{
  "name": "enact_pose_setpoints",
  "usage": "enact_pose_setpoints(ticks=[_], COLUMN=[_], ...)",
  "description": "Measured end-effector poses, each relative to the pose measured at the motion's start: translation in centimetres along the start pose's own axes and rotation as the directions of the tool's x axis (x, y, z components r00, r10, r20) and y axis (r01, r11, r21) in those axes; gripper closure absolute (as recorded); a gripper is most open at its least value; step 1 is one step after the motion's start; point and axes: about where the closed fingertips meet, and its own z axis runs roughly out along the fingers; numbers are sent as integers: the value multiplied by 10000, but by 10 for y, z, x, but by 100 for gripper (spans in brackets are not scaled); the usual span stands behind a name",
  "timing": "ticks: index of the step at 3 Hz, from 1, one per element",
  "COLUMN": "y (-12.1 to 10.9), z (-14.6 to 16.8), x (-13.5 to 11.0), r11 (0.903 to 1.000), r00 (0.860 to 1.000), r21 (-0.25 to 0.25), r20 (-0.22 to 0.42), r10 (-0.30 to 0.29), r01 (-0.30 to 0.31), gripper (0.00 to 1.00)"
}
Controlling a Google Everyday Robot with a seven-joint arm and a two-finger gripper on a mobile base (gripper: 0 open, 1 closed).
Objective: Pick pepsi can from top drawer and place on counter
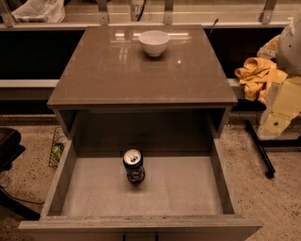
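The pepsi can stands upright on the pale floor of the open top drawer, left of its middle and toward the back. It is dark blue with a silver top. The drawer is pulled fully out toward me. The glossy brown-grey counter tops the cabinet above it. Pale and yellow arm parts show at the right edge, beside the cabinet and well away from the can. The gripper itself is in view there.
A white bowl sits at the back middle of the counter. A pale ledge with metal brackets runs behind. A black rod lies on the speckled floor at the right. A dark object stands at the left.
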Motion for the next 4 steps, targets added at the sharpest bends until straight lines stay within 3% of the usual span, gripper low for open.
enact_pose_setpoints(ticks=[1,2,3,4], y=[0,0,9,23], z=[0,19,91,163], x=[0,-3,-6,-38], r11=[10000,9999,9974,9953], r00=[10000,9901,9402,8070], r21=[2,-141,-642,-840], r20=[1,1403,3405,5905], r10=[0,-24,-103,105], r01=[0,44,341,485], gripper=[0,0,0,0])
